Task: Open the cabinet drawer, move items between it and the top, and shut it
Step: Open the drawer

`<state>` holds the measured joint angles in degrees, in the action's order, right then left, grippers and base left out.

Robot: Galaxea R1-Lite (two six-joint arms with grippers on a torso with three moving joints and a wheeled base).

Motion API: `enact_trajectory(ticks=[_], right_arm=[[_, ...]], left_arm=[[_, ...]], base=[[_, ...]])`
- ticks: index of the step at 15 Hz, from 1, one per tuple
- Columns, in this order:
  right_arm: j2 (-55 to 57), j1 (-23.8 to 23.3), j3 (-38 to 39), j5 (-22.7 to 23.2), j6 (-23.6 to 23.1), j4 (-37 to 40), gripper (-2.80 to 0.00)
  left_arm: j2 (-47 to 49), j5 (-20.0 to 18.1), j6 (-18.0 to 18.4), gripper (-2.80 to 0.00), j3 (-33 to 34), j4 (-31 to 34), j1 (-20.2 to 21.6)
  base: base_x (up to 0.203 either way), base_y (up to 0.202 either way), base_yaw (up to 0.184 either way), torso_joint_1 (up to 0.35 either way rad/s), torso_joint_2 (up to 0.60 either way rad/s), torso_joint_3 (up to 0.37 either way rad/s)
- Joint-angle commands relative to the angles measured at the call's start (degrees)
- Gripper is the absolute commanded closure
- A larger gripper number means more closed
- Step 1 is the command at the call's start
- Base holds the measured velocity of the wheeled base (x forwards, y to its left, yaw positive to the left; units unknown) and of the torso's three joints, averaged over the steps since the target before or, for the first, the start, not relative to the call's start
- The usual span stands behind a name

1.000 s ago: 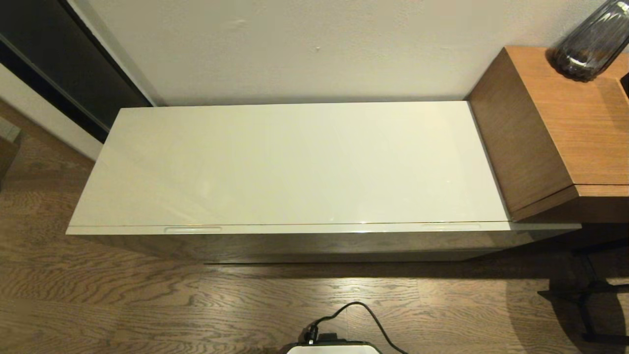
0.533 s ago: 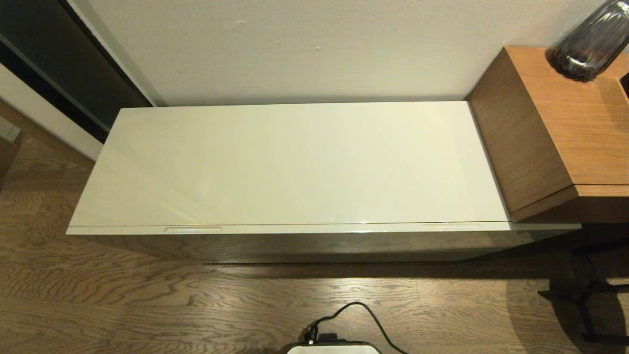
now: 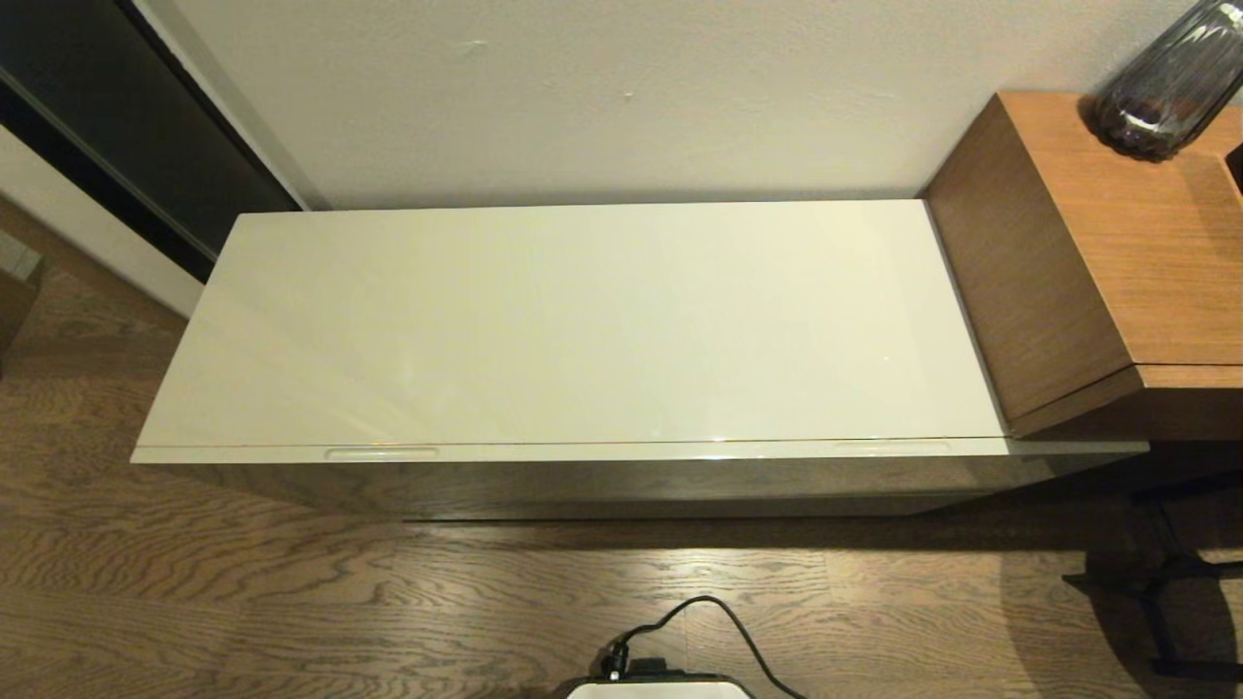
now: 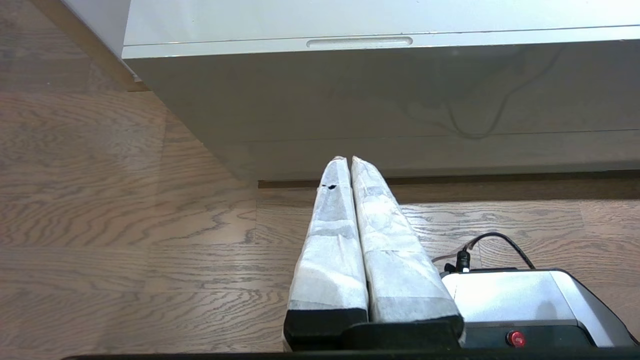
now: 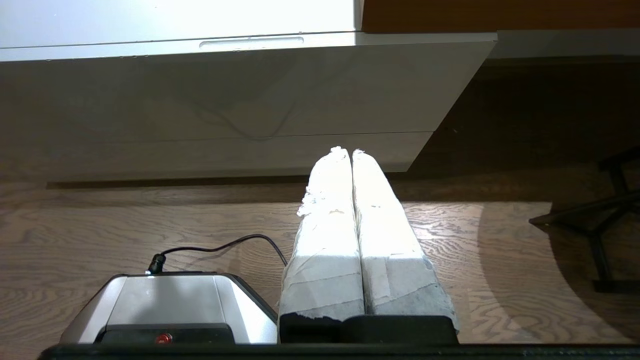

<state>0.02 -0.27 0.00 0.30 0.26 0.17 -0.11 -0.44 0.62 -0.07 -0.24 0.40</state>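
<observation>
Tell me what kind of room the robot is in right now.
Probably a hotel room or bedroom: a long low glossy cabinet stands against a plain wall, a taller wooden unit beside it carries a dark glass vase, and the floor is wood plank.

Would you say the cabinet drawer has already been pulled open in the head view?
No, the cabinet drawer sits flush under the top, with only its two handle slots showing along the front edge.

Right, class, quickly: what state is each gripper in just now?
Left gripper: shut, holding nothing, low before the drawer.
Right gripper: shut, holding nothing.
</observation>
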Motion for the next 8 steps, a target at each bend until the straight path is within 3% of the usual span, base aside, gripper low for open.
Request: enact_trajectory(ticks=[1,8], right_arm=[[0.01,0.0,0.0,-0.04,-0.17,0.0,0.0],[-0.02,0.0,0.08,-0.09,-1.17,0.12,0.0]], left_arm=[[0.11,0.0,-0.01,0.0,-0.01,-0.02,-0.05],[0.11,0.0,-0.01,0.0,-0.01,-0.02,0.04]], base=[[0.0,0.0,0.0,0.0,0.0,0.0],[0.0,0.0,0.0,0.0,0.0,0.0]])
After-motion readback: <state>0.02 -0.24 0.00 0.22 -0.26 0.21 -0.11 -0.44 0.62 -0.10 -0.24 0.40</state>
